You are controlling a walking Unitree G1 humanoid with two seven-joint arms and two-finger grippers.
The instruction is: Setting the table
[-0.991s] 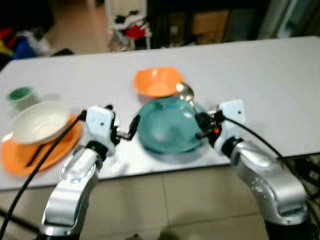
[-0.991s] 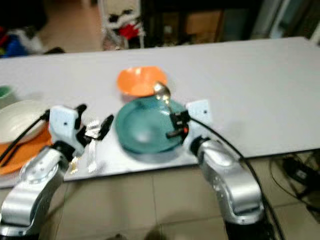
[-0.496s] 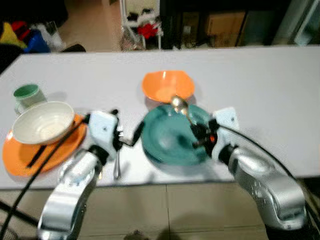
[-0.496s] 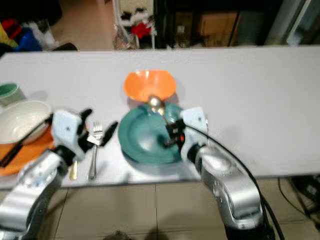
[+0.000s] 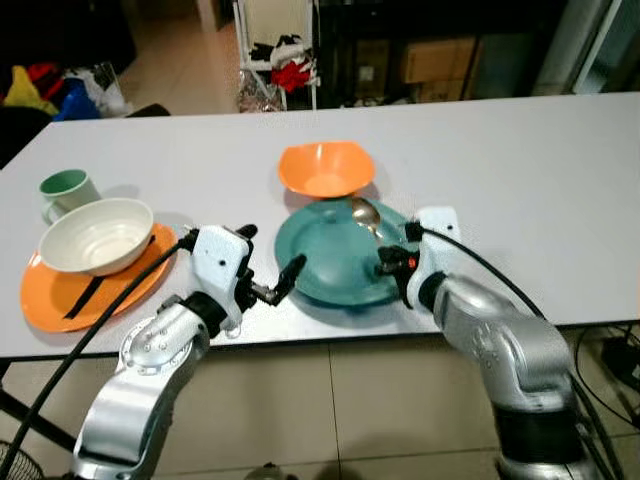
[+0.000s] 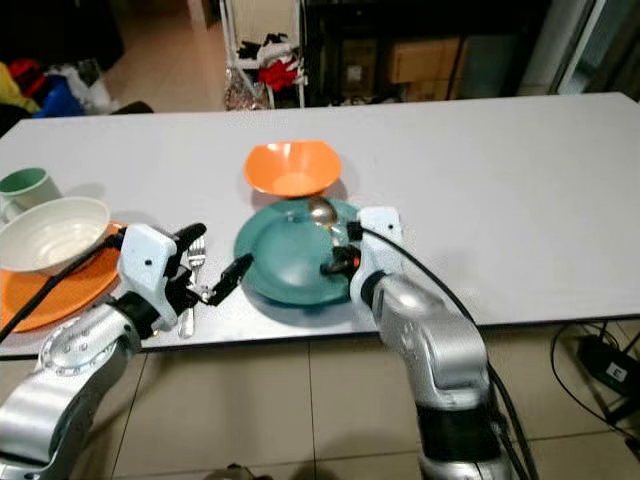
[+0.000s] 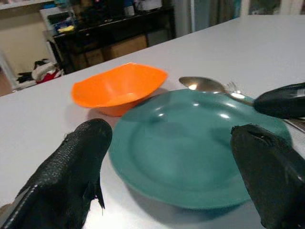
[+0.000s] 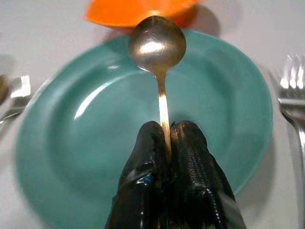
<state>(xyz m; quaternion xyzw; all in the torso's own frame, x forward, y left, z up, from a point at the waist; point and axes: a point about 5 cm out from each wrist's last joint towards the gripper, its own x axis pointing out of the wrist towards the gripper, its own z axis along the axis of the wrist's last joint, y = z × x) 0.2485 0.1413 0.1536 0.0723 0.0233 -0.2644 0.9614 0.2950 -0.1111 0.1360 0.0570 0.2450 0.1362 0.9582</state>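
Scanning from our left: a green mug (image 5: 66, 187) stands near the table's far-left edge, just behind a white bowl (image 5: 96, 234) that sits on an orange plate (image 5: 90, 288); a dark strip, hard to identify, lies across that plate.
Left gripper: our left gripper (image 5: 270, 266) hovers low over the white table (image 5: 520, 160), fingers spread wide apart and holding nothing, pointed at the teal plate's left rim.
Fork by the left gripper: a fork (image 6: 190, 290) lies on the table beside that gripper, its handle partly covered by the wrist.
Teal plate: the teal plate (image 5: 330, 268) is round, glossy and shallow, near the table's front edge at centre.
Orange bowl: an orange bowl (image 5: 325, 168) sits just behind the teal plate, nearly touching its far rim.
Spoon: the metal spoon (image 8: 157, 47) is shiny with a golden handle; its bowl hangs over the plate's far rim, next to the orange bowl.
Right gripper: our right gripper (image 8: 167, 138) has its two fingers pressed together on the spoon's handle, above the plate's right half.
Second fork: another fork (image 8: 291, 90), cut off at the frame edge, lies on the table beside the plate.
Change: the views were blurred a moment ago and are now sharp; the spoon and our right gripper have come down lower over the plate.
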